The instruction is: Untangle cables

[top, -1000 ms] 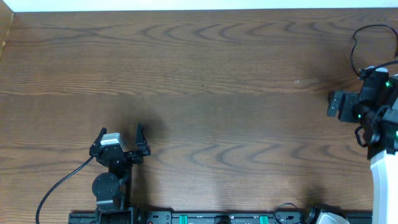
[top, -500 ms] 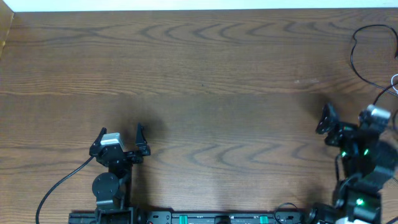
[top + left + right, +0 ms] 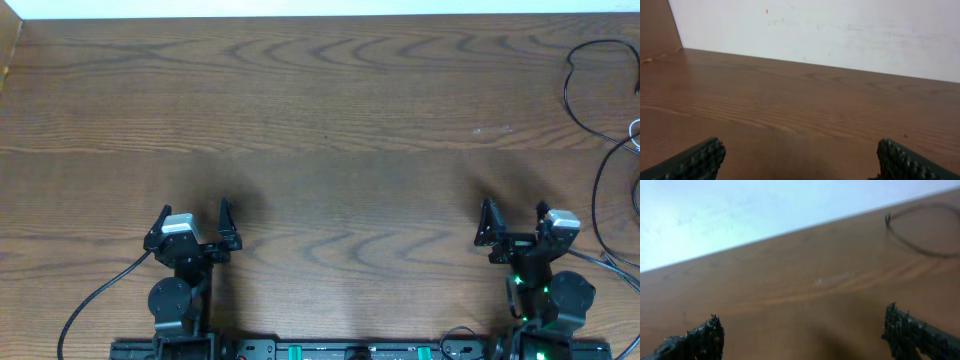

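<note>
Both arms sat at the near edge of the table (image 3: 330, 130), with the left gripper (image 3: 194, 214) and right gripper (image 3: 515, 214) spread wide and holding nothing. The cables (image 3: 566, 92) lay in loose loops at the far right edge, well apart from either claw and partly out of frame. Whether any crossing remained could not be told, so the untangling looked either finished or not begun. Dark wood grain ran to a white wall (image 3: 840, 30) beyond.
</note>
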Action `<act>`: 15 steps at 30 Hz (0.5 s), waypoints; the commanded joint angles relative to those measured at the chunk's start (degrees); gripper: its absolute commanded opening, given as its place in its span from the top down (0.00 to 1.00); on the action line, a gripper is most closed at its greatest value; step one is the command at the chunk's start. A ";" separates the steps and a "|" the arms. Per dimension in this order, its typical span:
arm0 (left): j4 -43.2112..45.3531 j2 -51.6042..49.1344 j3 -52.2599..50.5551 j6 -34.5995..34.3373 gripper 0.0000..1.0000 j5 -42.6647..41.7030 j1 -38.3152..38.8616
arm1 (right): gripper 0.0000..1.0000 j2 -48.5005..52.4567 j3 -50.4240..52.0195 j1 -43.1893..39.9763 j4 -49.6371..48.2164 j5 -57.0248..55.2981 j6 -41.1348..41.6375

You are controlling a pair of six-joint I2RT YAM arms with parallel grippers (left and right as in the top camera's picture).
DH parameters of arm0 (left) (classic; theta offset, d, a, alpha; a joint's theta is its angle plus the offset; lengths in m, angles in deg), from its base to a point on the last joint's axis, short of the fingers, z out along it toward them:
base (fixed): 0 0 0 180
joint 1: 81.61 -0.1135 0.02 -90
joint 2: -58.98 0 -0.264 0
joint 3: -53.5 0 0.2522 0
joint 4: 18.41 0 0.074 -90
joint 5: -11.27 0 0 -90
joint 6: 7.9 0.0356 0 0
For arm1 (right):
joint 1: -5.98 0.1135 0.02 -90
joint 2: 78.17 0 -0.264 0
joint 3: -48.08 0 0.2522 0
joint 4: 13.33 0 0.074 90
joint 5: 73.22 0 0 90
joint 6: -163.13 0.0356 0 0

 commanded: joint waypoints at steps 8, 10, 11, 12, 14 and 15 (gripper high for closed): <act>-2.14 0.37 -0.92 0.33 0.02 0.07 0.28 | 0.01 -5.88 0.04 5.81 0.94 -5.77 -6.23; -2.14 0.37 -0.92 0.33 0.02 0.07 0.28 | 0.01 -5.88 0.04 6.03 0.96 -5.73 -8.79; -2.14 0.37 -0.92 0.33 0.02 0.07 0.28 | 0.01 -5.88 0.04 6.19 0.96 -5.73 -10.03; -2.14 0.37 -0.92 0.33 0.02 0.07 0.28 | 0.01 -5.88 0.04 6.34 0.98 -5.73 -11.32; -2.14 0.37 -0.92 0.33 0.02 0.07 0.28 | 0.01 -5.88 0.04 6.73 1.05 -5.75 -13.49; -2.14 0.37 -0.92 0.33 0.03 0.07 0.28 | 0.01 -5.88 0.04 6.88 1.05 -5.84 -13.84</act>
